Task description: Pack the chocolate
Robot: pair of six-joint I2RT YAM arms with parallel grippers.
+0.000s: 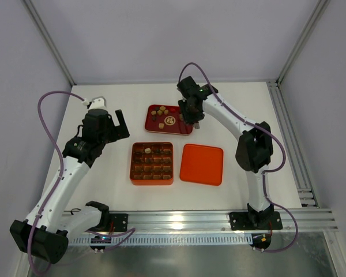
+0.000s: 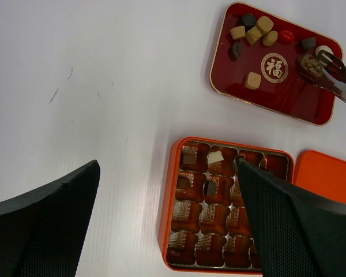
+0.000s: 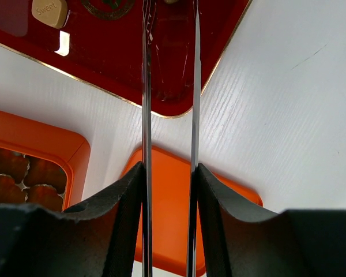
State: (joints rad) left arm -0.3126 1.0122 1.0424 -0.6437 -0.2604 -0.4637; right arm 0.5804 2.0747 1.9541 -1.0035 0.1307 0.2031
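- Grey walls (image 1: pixel 161 34) and a metal frame (image 1: pixel 303 161) close in the white table (image 1: pixel 127 95), with the dark red tray (image 2: pixel 282 98) lying toward its far middle.
- Most of the chocolate (image 2: pixel 253 35) sits loose in the tray's left half, and a few pieces lie at its right end. A few more already fill cells of the orange box (image 2: pixel 165 219) just on the tray's near side, so packing looks barely begun.
- The right end effector (image 2: pixel 320 64) reaches over the tray's right end with its thin blades narrow. A brown piece sits at the tips, but I cannot tell whether it is pinched.
- The left end effector (image 2: pixel 167 167) hovers near-left of the tray, spread wide and holding nothing.
- A small rounded piece could squirt out from between such thin blades, or drop on the way from the tray. It would then land on the orange lid (image 1: pixel 201 164) near-right of the tray, or on the table.
- Blade tips held low could catch the tray's raised rim and drag the tray.
- The arms could collide if both close in on the tray's near side.
- There is open room to the left, far side and right of the tray, while the near side is crowded.
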